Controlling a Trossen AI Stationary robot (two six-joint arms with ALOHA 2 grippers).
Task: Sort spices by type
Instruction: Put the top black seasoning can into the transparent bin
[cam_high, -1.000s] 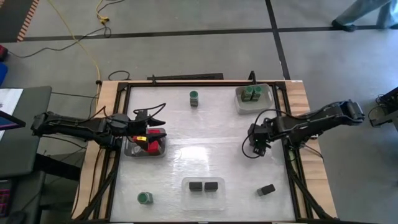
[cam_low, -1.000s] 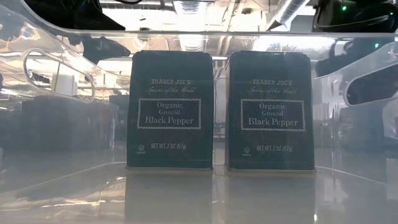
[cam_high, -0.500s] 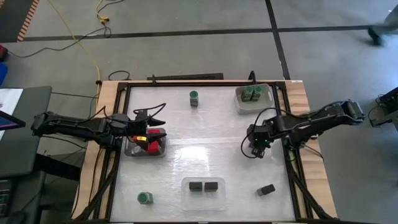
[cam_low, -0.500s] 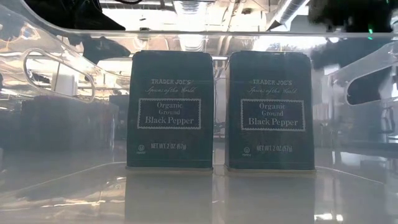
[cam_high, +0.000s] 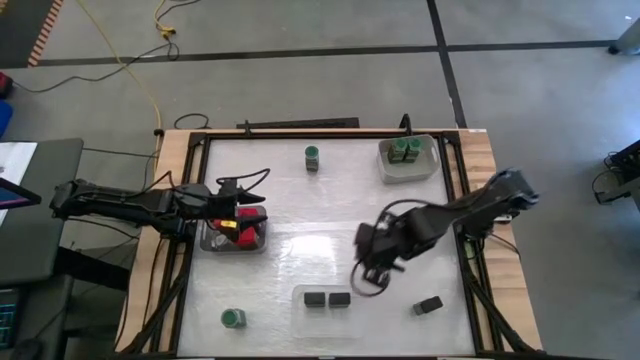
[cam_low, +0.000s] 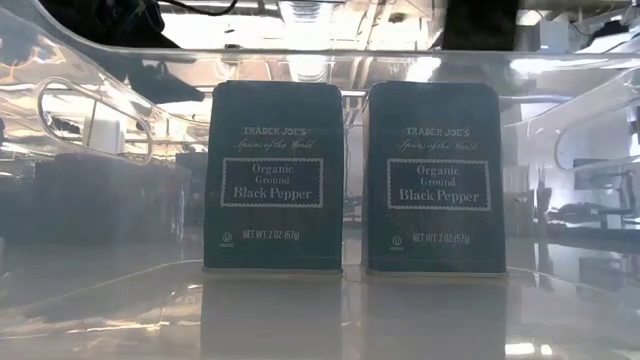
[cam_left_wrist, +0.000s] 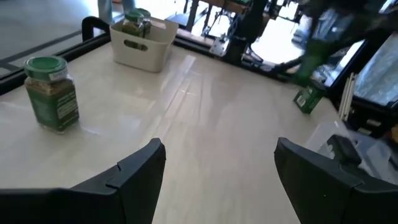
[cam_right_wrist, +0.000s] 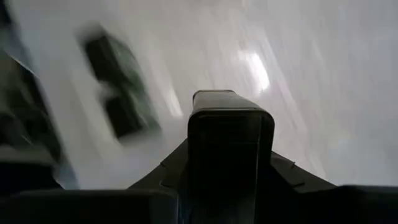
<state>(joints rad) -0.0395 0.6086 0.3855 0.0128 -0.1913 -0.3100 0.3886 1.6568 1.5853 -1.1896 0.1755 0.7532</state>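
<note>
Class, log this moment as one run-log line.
right gripper: holds black pepper box, over table near clear tray | left gripper: open over tray of red spices

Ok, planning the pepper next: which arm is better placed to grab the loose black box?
Right. The right gripper hangs near the loose black box; the left gripper sits far off over the red-spice tray.

High view looks straight down on the desk (cam_high: 320, 270); low view sits level, close against two black pepper boxes (cam_low: 275, 175), shared with high.
</note>
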